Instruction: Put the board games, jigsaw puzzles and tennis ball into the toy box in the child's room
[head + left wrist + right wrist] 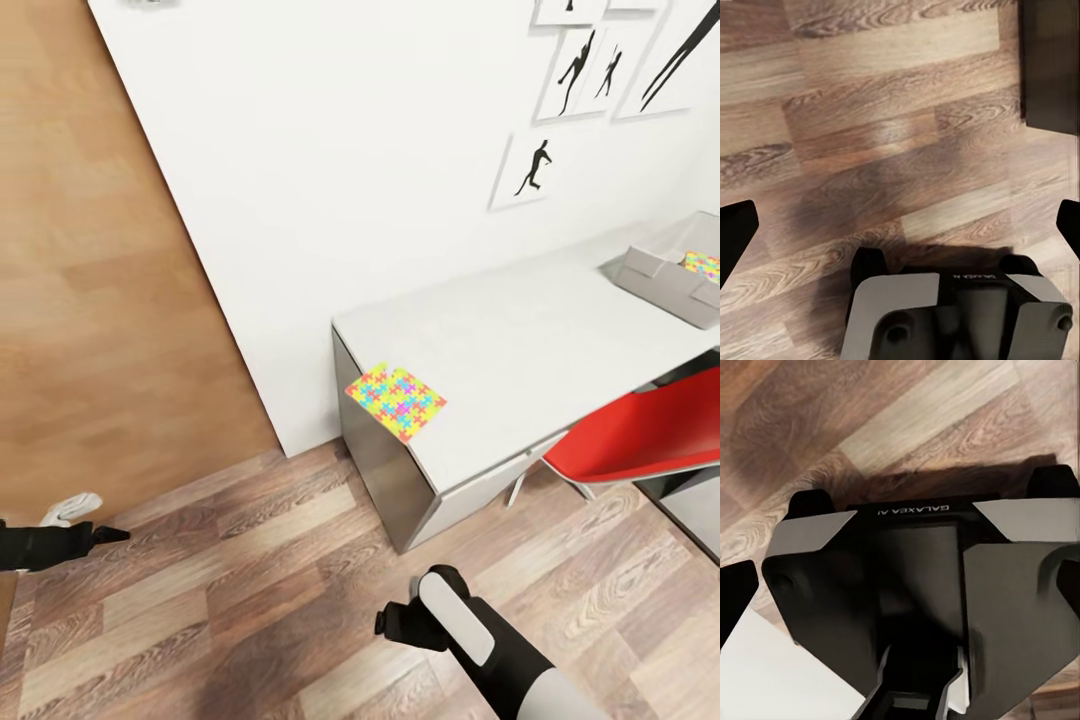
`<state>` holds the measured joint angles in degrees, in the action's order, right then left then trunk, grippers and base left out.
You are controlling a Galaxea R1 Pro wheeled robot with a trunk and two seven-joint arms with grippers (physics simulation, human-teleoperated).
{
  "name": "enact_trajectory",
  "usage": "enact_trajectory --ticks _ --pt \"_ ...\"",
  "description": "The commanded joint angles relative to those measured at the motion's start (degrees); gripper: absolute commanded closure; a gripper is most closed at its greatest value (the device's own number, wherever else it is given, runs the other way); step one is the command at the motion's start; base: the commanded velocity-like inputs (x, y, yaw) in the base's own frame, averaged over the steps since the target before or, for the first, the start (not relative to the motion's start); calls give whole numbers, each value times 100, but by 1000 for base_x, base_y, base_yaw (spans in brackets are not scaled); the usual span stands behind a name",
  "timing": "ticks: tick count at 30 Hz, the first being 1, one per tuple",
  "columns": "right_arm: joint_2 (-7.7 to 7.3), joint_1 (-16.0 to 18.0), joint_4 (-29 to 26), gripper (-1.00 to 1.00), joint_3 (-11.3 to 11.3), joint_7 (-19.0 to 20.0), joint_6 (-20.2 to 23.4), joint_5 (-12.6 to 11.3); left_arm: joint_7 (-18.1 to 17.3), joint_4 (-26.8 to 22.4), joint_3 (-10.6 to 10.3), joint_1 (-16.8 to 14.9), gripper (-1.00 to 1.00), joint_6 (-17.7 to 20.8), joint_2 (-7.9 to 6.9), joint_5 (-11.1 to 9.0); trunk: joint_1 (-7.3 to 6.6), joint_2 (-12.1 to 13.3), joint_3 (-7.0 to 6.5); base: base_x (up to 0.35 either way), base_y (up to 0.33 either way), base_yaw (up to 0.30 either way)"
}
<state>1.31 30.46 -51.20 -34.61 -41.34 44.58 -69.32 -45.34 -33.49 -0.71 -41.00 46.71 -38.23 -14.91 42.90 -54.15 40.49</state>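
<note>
Robot's parked short of the tabletop (pixel 520 350), both arms low over the floor (pixel 250 580). Left gripper (pixel 900 225) jaws spread wide, nothing between them. Right gripper (pixel 392 622): can't tell, the wrist camera shows mostly the robot's base (pixel 915 585).

One jigsaw puzzle (pixel 396 401) sits on the near left corner, overhanging the edge toward 7 o'clock. Toy box (pixel 668 272) far off at 2 o'clock, second puzzle (pixel 703 265) already inside.

Risks: a nudge on that overhanging flat could tip it onto the floor. Thin flat, hard to pinch. Red chair (pixel 640 440) could snag the right arm on the carry.
</note>
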Motion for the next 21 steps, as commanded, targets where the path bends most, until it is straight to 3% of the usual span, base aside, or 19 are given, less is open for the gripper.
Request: enact_trajectory --ticks 1,12,21 --pt "-15 4 12 -100 -11 -56 -50 -56 1 48 -9 -4 -100 -72 54 -14 1 -4 -5 0 0 0" --pt "-134 -2 81 -100 -11 -33 -173 -63 50 138 -2 -4 -100 -266 160 -24 1 -4 -110 0 0 0" --pt "-434 -11 198 -100 -11 -5 -577 -64 121 141 -1 -4 -100 -278 229 -21 1 -4 -196 0 0 0"
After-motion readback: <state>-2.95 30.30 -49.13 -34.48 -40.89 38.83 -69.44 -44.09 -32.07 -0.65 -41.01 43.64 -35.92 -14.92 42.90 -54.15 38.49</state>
